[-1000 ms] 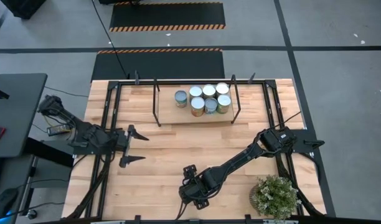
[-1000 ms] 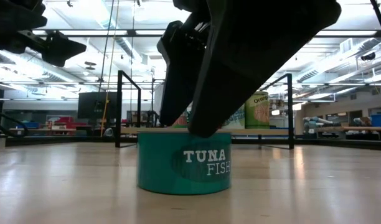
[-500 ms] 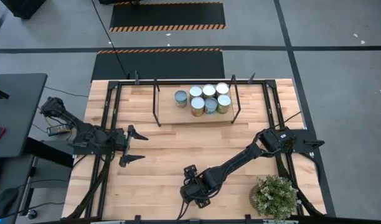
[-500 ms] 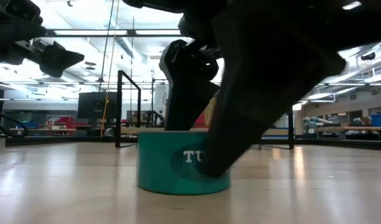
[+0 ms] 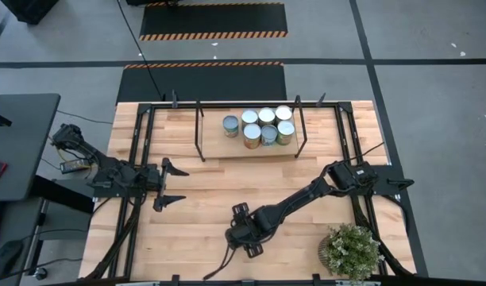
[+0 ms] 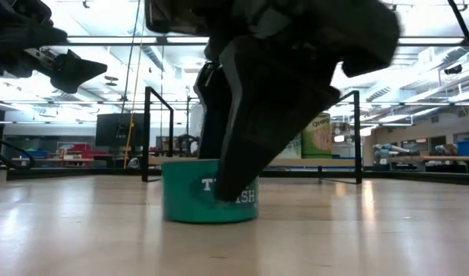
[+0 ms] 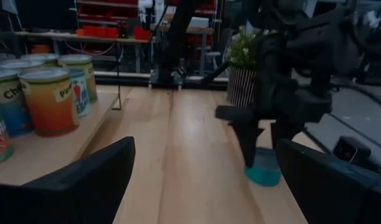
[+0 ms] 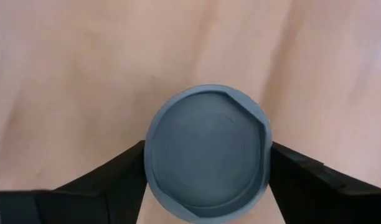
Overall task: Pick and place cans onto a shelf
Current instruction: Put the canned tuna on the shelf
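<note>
Right gripper (image 8: 206, 163) clamped on teal can (image 8: 207, 152) at table (image 5: 203, 214) front, left gripper (image 5: 173, 184) spread wide, empty, seven cans (image 5: 260, 125) on shelf (image 5: 215, 145).

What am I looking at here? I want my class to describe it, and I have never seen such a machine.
Two dark robot arms work at a wooden table. One picture looks straight down, one looks level across the tabletop, and two come from cameras on the arms' wrists. At the far side stands a low shelf carrying seven cans. An eighth, flat teal tuna can sits on the table near the front edge. The right gripper has closed its two fingers on it; it appears to rest on the wood. The left gripper waits open at the table's left side. A potted plant stands at the front right corner.
</note>
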Robot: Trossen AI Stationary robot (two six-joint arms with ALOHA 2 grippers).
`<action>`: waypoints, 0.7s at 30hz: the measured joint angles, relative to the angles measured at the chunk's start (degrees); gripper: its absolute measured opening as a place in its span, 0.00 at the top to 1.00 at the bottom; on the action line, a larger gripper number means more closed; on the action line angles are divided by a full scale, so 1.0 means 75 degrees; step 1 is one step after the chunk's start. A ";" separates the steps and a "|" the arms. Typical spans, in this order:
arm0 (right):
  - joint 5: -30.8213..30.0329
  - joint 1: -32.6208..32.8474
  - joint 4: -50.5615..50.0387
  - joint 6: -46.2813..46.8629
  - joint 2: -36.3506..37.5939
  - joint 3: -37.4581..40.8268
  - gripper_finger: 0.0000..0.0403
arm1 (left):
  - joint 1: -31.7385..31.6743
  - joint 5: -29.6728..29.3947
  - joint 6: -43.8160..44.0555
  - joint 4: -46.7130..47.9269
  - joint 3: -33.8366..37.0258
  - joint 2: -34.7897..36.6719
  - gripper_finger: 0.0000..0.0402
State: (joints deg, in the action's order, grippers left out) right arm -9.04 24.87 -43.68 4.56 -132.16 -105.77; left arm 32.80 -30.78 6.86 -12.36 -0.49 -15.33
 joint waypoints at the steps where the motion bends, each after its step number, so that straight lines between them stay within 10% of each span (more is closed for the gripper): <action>1: 0.0000 -0.0067 -0.0172 0.0017 0.0000 -0.0071 0.27 | 0.0000 -0.0005 -0.0013 -0.0071 0.0000 0.0000 0.02; 21: -0.1390 -0.2924 -0.1363 -0.0686 0.0017 -0.1615 0.26 | 0.0000 -0.0003 -0.0056 -0.0148 0.0006 0.0000 0.02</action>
State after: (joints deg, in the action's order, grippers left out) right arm -19.46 2.94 -53.90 -0.58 -132.03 -117.89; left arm 32.80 -30.81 6.44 -13.47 -0.45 -15.33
